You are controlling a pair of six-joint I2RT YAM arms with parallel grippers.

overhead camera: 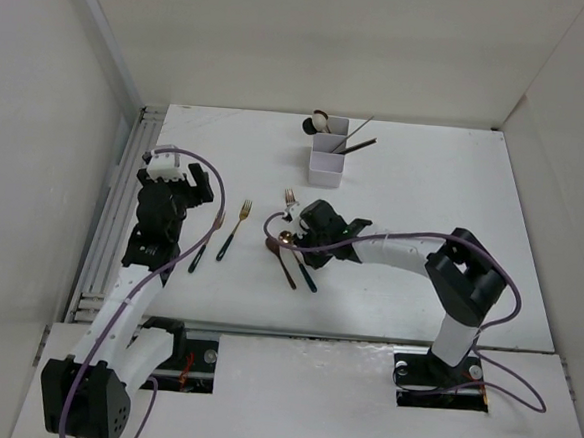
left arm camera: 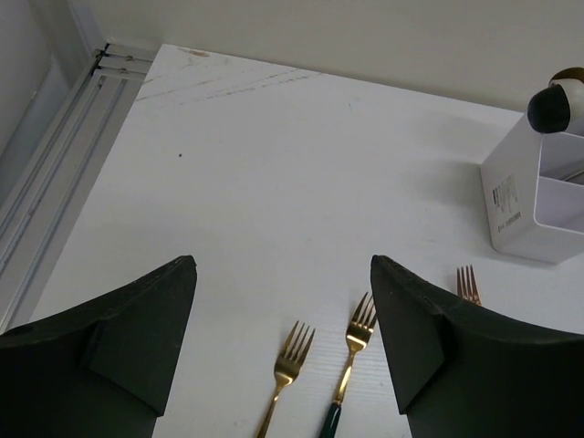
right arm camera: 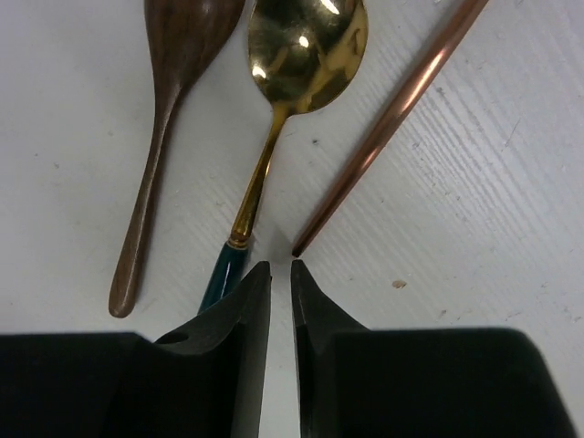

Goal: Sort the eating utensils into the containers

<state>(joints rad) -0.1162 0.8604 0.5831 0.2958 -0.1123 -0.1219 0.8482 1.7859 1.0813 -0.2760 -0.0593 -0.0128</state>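
Right gripper point(right arm camera: 280, 266) has its jaws almost pressed together, pinching nothing visible. Just ahead lies the gold spoon point(right arm camera: 306, 55), bowl pointing away from the fingertips, green handle running back under one finger.

Top ext. cam: fixed, high, behind the arm bases point(overhead camera: 442, 368), looking down and fwd over the whole table point(overhead camera: 424, 188) — a far, wide view. Left wrist cam: low, angled fwd across the tabletop toward the rear wall point(left arm camera: 365, 36), mid range, left fingers point(left arm camera: 119, 356) filling the bottom corners. It shares the white organizer point(left arm camera: 511, 201) and a gold-headed fork point(left arm camera: 359, 328) w/ the top view. Right wrist cam: v. close, approx. straight down — right fingers point(right arm camera: 228, 365) along the bottom edge. It shares the gold spoon point(right arm camera: 306, 50) w/ the top view.
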